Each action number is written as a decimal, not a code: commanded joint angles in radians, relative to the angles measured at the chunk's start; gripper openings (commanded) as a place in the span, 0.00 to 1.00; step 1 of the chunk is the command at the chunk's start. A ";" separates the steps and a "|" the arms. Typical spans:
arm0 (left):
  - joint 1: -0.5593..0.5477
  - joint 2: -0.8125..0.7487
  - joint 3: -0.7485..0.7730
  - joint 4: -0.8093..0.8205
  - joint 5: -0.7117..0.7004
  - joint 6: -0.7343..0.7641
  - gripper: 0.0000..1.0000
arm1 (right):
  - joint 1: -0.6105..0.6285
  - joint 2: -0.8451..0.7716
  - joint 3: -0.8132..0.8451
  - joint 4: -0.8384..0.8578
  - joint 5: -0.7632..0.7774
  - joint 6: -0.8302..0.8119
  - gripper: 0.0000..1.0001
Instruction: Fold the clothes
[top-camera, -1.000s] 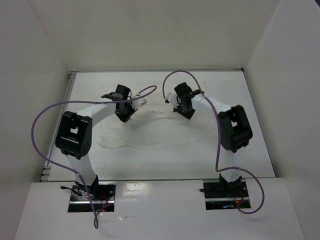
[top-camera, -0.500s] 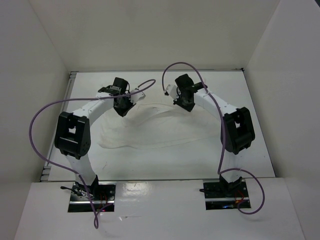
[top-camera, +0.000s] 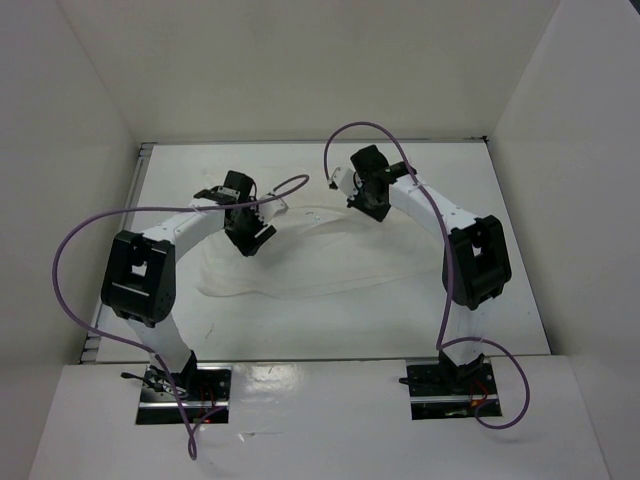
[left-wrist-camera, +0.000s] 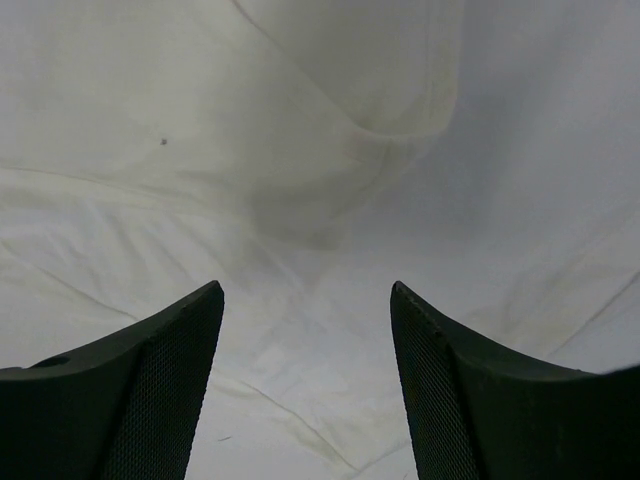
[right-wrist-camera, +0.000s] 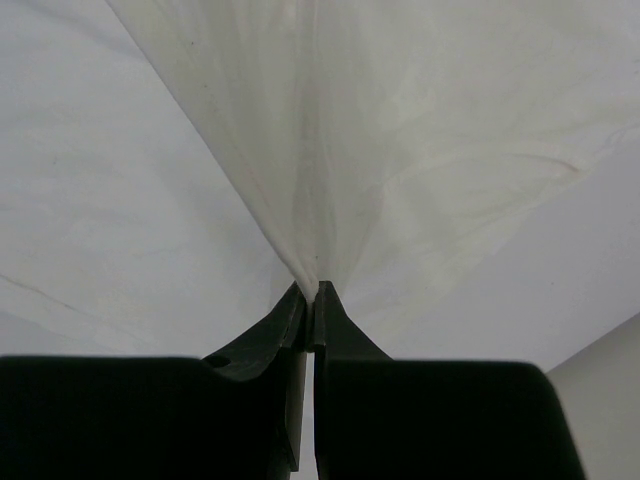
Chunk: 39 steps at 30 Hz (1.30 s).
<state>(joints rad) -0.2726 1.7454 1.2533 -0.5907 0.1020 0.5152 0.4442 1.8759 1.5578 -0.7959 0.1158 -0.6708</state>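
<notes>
The clothes (top-camera: 310, 262) are one thin white garment spread wrinkled across the middle of the white table, hard to tell apart from it. My left gripper (top-camera: 250, 240) hovers over the garment's left part with its jaws wide apart; in the left wrist view, creased cloth (left-wrist-camera: 300, 250) lies below and nothing sits between the fingers (left-wrist-camera: 160, 390). My right gripper (top-camera: 368, 205) is at the garment's far edge, shut on a pinch of the cloth (right-wrist-camera: 330, 170), which fans out from the fingertips (right-wrist-camera: 312, 292) in taut folds.
White walls enclose the table (top-camera: 500, 220) at the back and both sides. Purple cables (top-camera: 90, 250) loop off both arms. The arm bases (top-camera: 185, 385) sit at the near edge.
My left gripper has let go of the cloth and opened, then shifted slightly toward me. The right gripper moved a little farther back and keeps its pinch.
</notes>
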 joint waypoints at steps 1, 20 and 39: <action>-0.025 -0.020 -0.038 0.078 0.036 -0.033 0.75 | -0.009 -0.038 0.001 -0.019 -0.004 0.004 0.00; -0.043 0.077 -0.063 0.241 0.054 -0.087 0.76 | -0.009 -0.020 0.001 -0.028 -0.005 0.023 0.00; -0.043 0.106 -0.072 0.223 0.054 -0.046 0.74 | -0.009 -0.011 0.001 -0.028 -0.005 0.042 0.00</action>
<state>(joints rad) -0.3111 1.8389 1.1751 -0.3737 0.1287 0.4465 0.4442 1.8759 1.5574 -0.8028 0.1089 -0.6434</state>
